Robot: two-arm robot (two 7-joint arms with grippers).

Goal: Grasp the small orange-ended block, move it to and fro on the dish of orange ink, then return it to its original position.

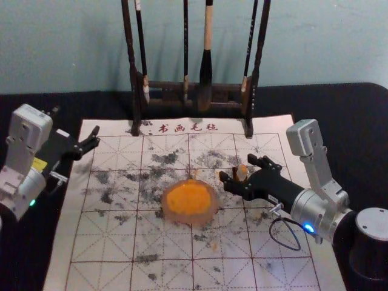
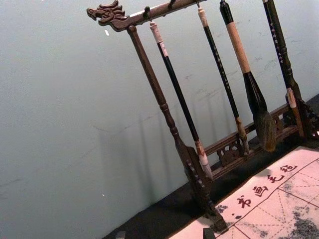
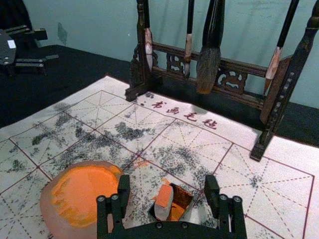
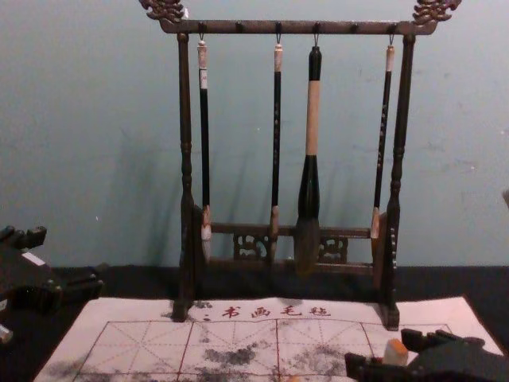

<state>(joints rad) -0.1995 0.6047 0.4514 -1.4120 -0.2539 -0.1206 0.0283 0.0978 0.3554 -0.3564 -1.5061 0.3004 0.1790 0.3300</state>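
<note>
The small orange-ended block is leaning in a small dark open box on the mat, just right of the dish of orange ink, its pale body jutting above the walls. It is probably going to handle as a light, fairly firm piece, slick wherever ink is coating it; the pale sides are offering the better hold, clear of the inked end. The right gripper, right of the dish, is holding its fingers wide apart on either side of block and box, gripping nothing. The box walls are likely limiting a low grasp, and the dish is lying close on the left. Beyond, brushes are hanging from a wooden rack at the mat's far edge. The left gripper is idling at far left, spread and empty.
</note>
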